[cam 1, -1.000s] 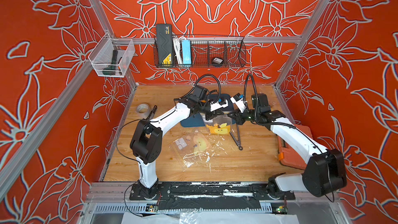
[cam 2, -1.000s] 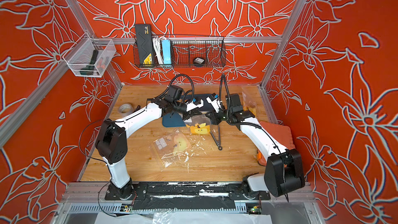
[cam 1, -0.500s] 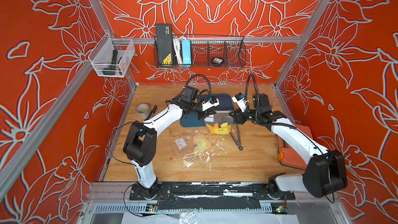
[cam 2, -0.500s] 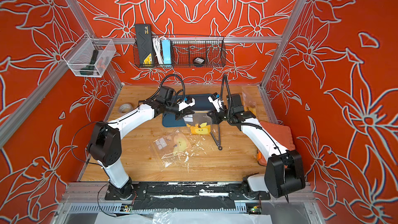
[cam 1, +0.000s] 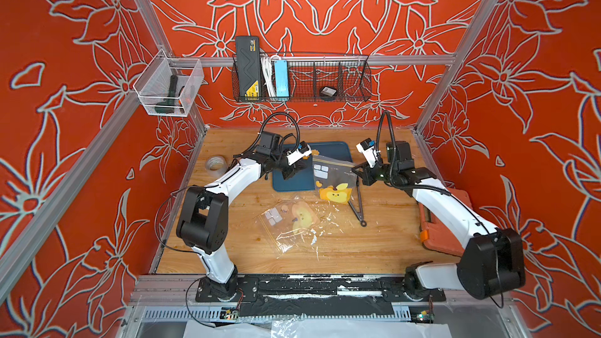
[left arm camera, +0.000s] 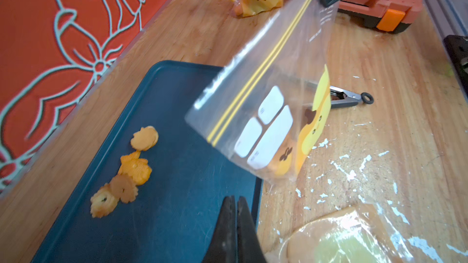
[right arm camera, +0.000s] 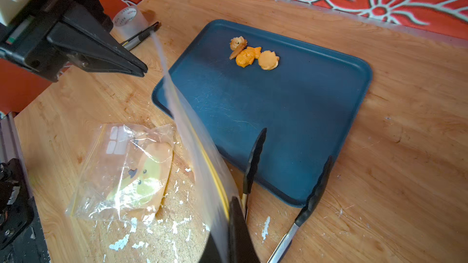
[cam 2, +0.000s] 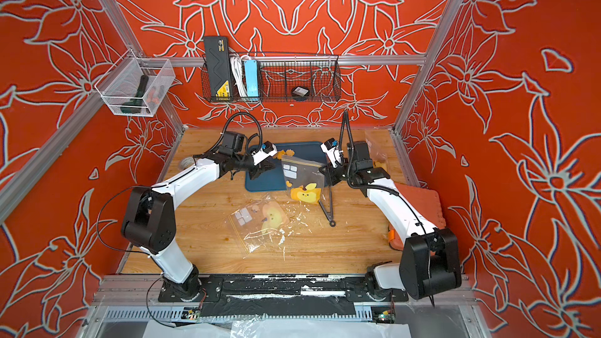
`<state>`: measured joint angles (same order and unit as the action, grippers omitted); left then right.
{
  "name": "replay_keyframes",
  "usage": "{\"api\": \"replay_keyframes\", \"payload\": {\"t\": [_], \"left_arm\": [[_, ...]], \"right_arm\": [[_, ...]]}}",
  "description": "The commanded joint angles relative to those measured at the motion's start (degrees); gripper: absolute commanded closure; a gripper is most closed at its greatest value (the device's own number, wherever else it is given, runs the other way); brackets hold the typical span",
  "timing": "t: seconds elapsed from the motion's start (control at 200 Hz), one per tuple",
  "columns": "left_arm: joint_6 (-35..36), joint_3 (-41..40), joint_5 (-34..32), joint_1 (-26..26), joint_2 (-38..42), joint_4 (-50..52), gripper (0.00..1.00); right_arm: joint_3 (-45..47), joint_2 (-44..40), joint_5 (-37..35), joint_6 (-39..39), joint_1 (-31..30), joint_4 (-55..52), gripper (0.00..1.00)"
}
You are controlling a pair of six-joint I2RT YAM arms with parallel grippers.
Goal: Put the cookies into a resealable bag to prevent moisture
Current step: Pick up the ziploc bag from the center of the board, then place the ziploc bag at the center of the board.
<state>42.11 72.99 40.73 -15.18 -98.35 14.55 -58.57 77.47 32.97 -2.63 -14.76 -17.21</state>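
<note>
My right tool (right arm camera: pixel 231 213) is clamped on a corner of the clear resealable bag (left arm camera: pixel 266 84), right at the yellow zip line. The bag hangs tilted from that corner, its duck print down at the low end. In both top views it hangs over the right side of the blue tray (cam 1: pixel 286 183), with the printed end past the tray's rim, above the bench (cam 1: pixel 374 248).

My left tool (left arm camera: pixel 234 203) has its jaws pressed together on nothing. It sits over the tray, just beside the bag's free corner and not touching it.

The cookies (left arm camera: pixel 131 170) are out of the bag. Four lie in a little cluster on the tray, near its far edge: a round one, a fish shape and two scalloped ones that overlap.

A second bag (cam 1: pixel 292 222) lies flat and crumpled on the bench in front of the tray. The black tongs (right arm camera: pixel 311 198) rest open, tips on the tray's rim, handles on the wood. There's a tape roll (cam 1: pixel 215 163) off to my left and an orange case (cam 1: pixel 439 222) on my right.
</note>
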Motion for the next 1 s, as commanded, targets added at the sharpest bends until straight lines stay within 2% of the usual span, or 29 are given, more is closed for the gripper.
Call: {"api": "replay_keyframes", "payload": {"t": [0.0,0.035,0.105,0.175,0.245,0.35,0.425,0.53,0.641,0.761,0.826,0.926,0.996], "left_arm": [[-1.51,-1.26,0.69,1.32,3.52,-1.72,1.00],[-2.92,-2.04,1.20,1.61,4.19,-3.29,1.00],[-6.74,-3.93,2.85,2.36,5.74,-7.30,0.89],[-11.41,-5.78,4.05,2.35,7.43,-11.77,0.64],[-17.89,-7.79,3.78,2.35,9.04,-17.19,0.50],[-22.32,-10.87,3.27,2.35,11.86,-21.71,0.34],[-27.28,-14.14,-0.23,2.35,14.42,-26.90,0.21],[-35.45,-17.67,-10.11,2.35,17.20,-31.98,0.01],[-41.88,-19.29,-19.03,2.35,18.73,-32.99,0.00],[-47.59,-18.92,-24.27,2.36,19.66,-31.36,0.00],[-50.85,-17.81,-27.17,2.35,19.33,-29.08,0.00],[-52.61,-13.13,-26.97,2.35,16.70,-21.42,0.00],[-52.49,-8.36,-25.82,2.35,13.36,-14.92,0.00]], "right_arm": [[0.76,-1.36,0.25,-0.33,0.28,0.78,1.00],[0.80,-1.38,1.03,-0.59,0.32,0.84,1.00],[0.65,-1.48,1.78,-0.49,0.24,0.70,1.00],[0.72,-1.87,2.16,-0.12,0.18,1.12,1.00],[0.64,-2.35,2.86,0.08,0.09,1.09,1.00],[0.34,-3.57,3.03,0.70,-0.52,0.92,1.00],[-0.67,-4.74,2.00,1.90,-0.95,0.01,1.00],[-3.39,-6.72,-2.15,5.19,-1.60,-1.85,1.00],[-7.39,-7.46,-7.51,8.84,-2.23,-5.62,1.00],[-12.89,-6.65,-15.07,9.75,-2.59,-12.67,1.00],[-16.65,-5.43,-21.58,9.85,-2.53,-17.40,1.00],[-23.09,-1.85,-30.89,9.02,-2.54,-24.59,1.00],[-27.99,1.88,-34.77,8.13,-2.47,-29.61,1.00]]}}
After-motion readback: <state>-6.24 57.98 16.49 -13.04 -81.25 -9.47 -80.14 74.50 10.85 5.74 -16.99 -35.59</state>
